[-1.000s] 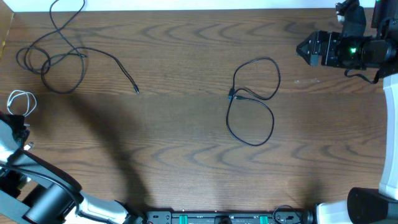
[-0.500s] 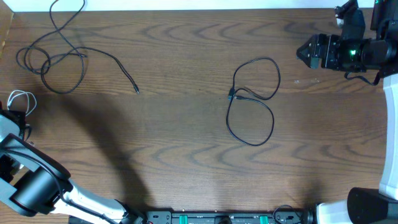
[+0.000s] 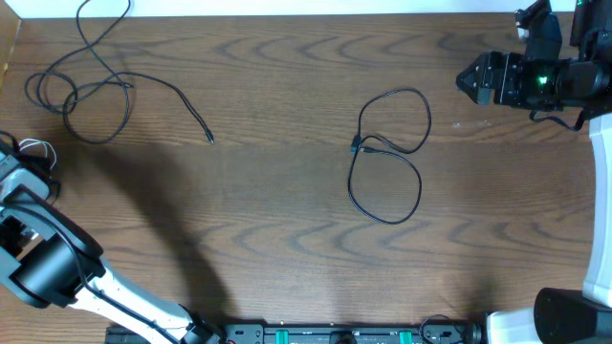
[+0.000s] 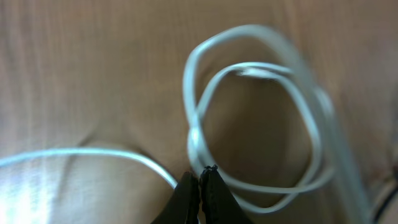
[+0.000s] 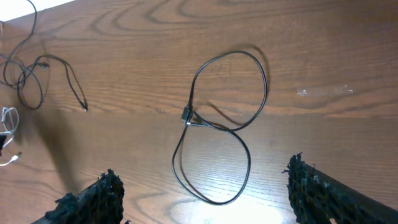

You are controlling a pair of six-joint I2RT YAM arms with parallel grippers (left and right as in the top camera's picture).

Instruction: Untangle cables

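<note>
A short white cable lies looped on the wood at the far left. My left gripper is shut, its tips resting at the loop's edge, and no cord shows between the jaws. From above, the left gripper covers most of that loop. A black cable sprawls bunched at the back left. Another black cable forms a figure-eight near the middle, also seen in the right wrist view. My right gripper hovers open at the back right, away from it, with its fingers spread wide.
The table's left edge runs close beside the white cable. The right arm's thick black wires hang at the far right. A rail with green connectors lines the front edge.
The left arm has swung toward the back over the white cable, now hiding most of its loop. The right gripper has hardly moved.
</note>
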